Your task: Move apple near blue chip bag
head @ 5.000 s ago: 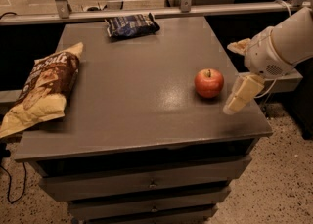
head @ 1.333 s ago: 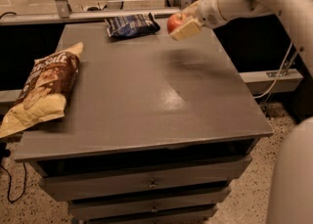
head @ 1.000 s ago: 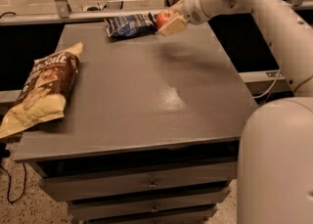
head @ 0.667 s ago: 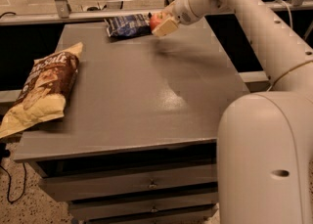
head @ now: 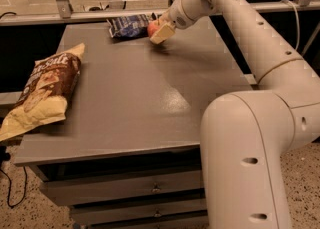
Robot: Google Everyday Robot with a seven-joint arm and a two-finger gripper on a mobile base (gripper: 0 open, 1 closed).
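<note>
While the apple (head: 152, 27) is held in the end effector (head: 159, 30), it sits at the far edge of the tabletop (head: 150, 98), just beside the right end of the blue chip bag (head: 128, 24).

- Apple: only a red, rounded part shows. A pale finger (head: 163, 33) covers its right side. No stem visible.
- Cannot tell whether its underside touches the tabletop or hangs just above it.
- Blue chip bag: dark blue, crinkled, white print, lying flat at the back edge. Apple and bag look very close, possibly touching; cannot tell.
- End effector: closed around the apple, reaching in from the right on the arm (head: 235, 18).

Judgement on step: carry looks finished and placement is in hand. The apple is already as near the bag as the task asks.

Next move calls for:
- parting the fingers gently, since a round apple may roll;
- lifting off upward, clear of the bag.

Elsewhere: brown and yellow chip bag (head: 44, 89) overhangs the left edge, well apart.
</note>
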